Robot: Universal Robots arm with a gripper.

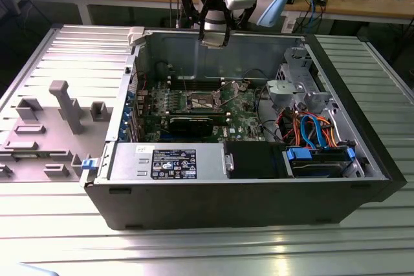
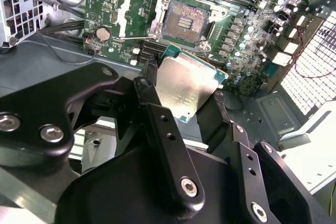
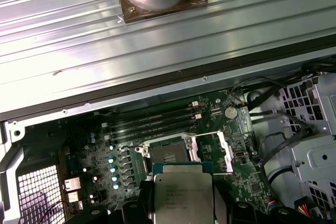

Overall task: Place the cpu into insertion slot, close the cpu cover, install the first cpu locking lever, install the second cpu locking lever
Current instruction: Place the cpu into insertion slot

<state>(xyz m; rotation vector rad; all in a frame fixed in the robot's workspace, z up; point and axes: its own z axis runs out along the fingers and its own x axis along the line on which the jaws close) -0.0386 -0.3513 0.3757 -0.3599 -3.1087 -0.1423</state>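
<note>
The cpu [image 2: 189, 85], a flat square chip with a silvery top, hangs in the air with my gripper [image 2: 184, 88] shut on two of its opposite edges. In the exterior view the gripper [image 1: 213, 38] is high over the back wall of the open computer case [image 1: 246, 205]. Below the chip lies the insertion slot [image 2: 184, 22], a dark bare square socket on the green board. The cpu cover [image 2: 137, 14] is swung open beside the slot, with a thin lever [image 2: 131, 38] along it. The first wrist view has the cpu [image 3: 184, 198] close above the slot [image 3: 168, 153] and the cover [image 3: 212, 150].
Long black memory slots [image 3: 152, 121] run beside the socket. A metal drive cage [image 1: 297, 88] with orange and blue cables fills the case at the exterior view's right. The power supply [image 1: 168, 159] sits along the near wall. A grey fixture plate [image 1: 65, 105] with blocks lies outside, left.
</note>
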